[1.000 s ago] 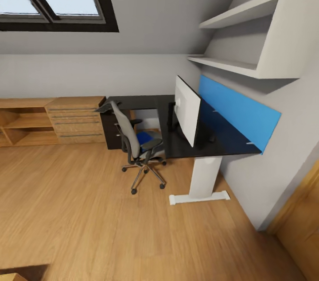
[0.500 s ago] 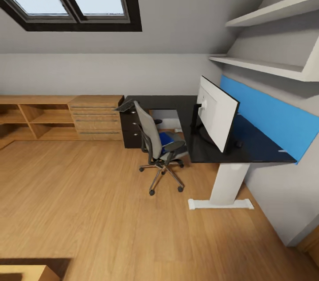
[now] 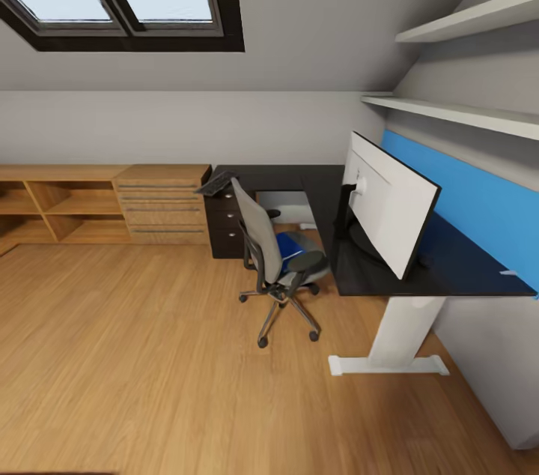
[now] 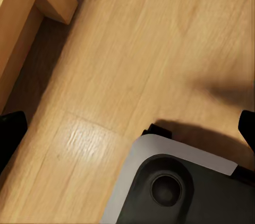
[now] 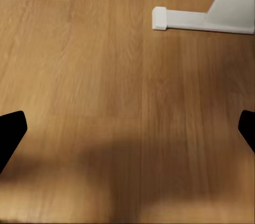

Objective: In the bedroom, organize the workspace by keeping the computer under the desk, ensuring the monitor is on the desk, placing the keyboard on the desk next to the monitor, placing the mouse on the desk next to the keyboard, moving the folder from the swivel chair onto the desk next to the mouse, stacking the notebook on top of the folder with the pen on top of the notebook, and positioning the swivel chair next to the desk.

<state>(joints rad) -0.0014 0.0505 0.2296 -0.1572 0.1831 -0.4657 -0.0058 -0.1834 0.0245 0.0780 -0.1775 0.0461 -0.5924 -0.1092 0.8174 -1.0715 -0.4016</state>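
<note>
Left tool (image 4: 127, 128) and right tool (image 5: 127, 131): each shows 2 dark fingertips at opposite frame edges, spread wide, released, holding nothing, over the wood floor (image 5: 106, 102). Monitor (image 3: 391, 211) stands upright near the surface's (image 3: 299, 179) right end, long axis along the blue wall panel (image 3: 479, 198). Keyboard (image 3: 215, 183) lies at the surface's far left corner, probably overhanging. Folder (image 3: 288, 243) lies on the swivel chair (image 3: 273, 254) seat, beside the surface.

Folder (image 3: 287, 243) on chair (image 3: 271, 254) — apparently.
</note>
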